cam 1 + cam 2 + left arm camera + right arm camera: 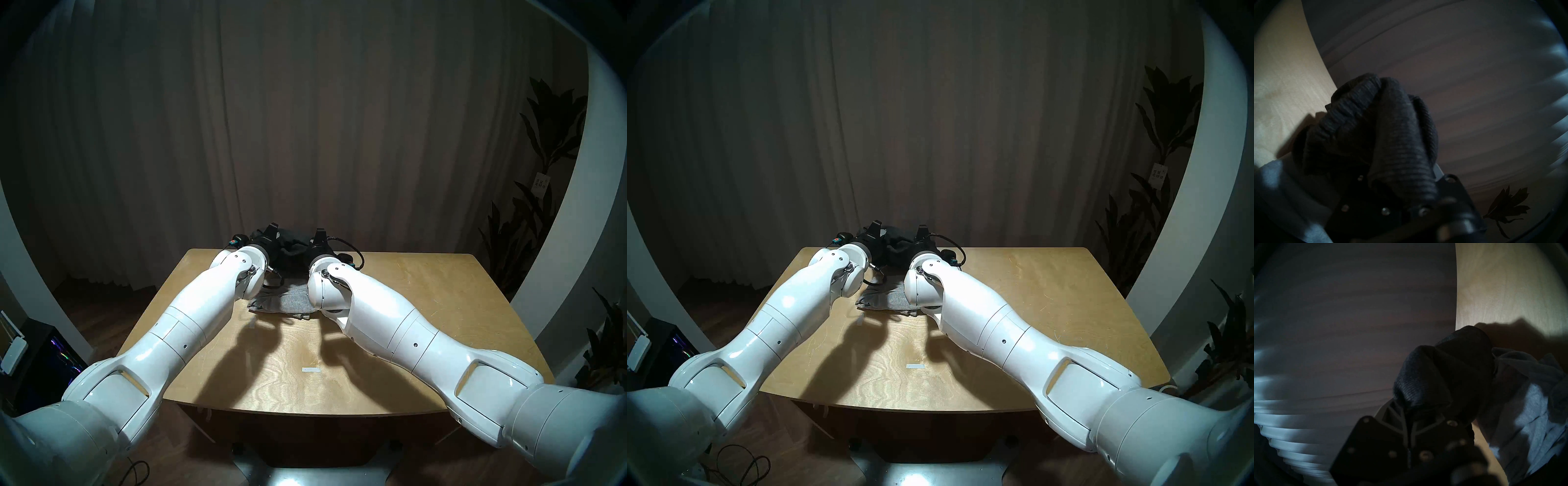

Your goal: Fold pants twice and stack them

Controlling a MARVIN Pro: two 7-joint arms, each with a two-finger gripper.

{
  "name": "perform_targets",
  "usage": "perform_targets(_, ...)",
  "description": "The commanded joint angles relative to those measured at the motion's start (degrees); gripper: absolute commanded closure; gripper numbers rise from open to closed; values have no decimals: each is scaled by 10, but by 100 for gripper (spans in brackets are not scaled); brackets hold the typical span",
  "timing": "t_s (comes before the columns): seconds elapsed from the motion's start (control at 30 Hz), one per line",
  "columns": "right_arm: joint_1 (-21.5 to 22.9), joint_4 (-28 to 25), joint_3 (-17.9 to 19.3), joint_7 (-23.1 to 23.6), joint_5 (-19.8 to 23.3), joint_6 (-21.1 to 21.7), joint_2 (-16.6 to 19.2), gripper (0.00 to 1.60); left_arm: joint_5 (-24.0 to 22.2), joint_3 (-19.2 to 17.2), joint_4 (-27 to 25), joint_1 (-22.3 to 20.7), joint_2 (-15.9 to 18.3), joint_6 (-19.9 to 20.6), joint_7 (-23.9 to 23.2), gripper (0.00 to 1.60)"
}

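The black pants hang bunched between my two grippers above the table's far edge. My left gripper is shut on their ribbed waistband. At the other side my right gripper is shut on a fold of the same black cloth. The cloth covers the fingertips of both. The light grey pants lie folded flat on the table just below and nearer than the black pair, partly hidden by both wrists; they also show in the right wrist view.
The wooden table carries a small strip of white tape near its front. A curtain hangs close behind the far edge. A plant stands at the right and a dark box on the floor at the left.
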Motion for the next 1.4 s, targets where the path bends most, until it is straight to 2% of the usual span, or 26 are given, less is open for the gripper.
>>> perform_targets(0.0, -2, -47, -3, -3, -7, -3, 17, 160, -9, -16, -56, 35, 28, -15, 2, 160)
perform_targets(0.27, -14, -90, -18, -18, -11, -13, 44, 160, -20, -25, -119, 76, 54, -31, 17, 160)
perform_targets(0.47, -33, -118, -30, -42, -10, -24, 68, 160, -21, -25, -140, 101, 62, -50, 31, 160)
perform_targets(0.93, -69, -139, -61, -55, -15, -44, 83, 160, -19, -19, -185, 161, 75, -81, 59, 160)
perform_targets(1.13, -77, -151, -65, -55, -14, -48, 94, 160, -13, -15, -217, 190, 86, -95, 75, 160)
perform_targets(1.33, -82, -160, -66, -57, -15, -48, 105, 160, -4, -8, -227, 208, 85, -110, 91, 160)
perform_targets(1.37, -82, -160, -66, -57, -15, -48, 106, 160, -4, -8, -225, 209, 84, -112, 90, 155)
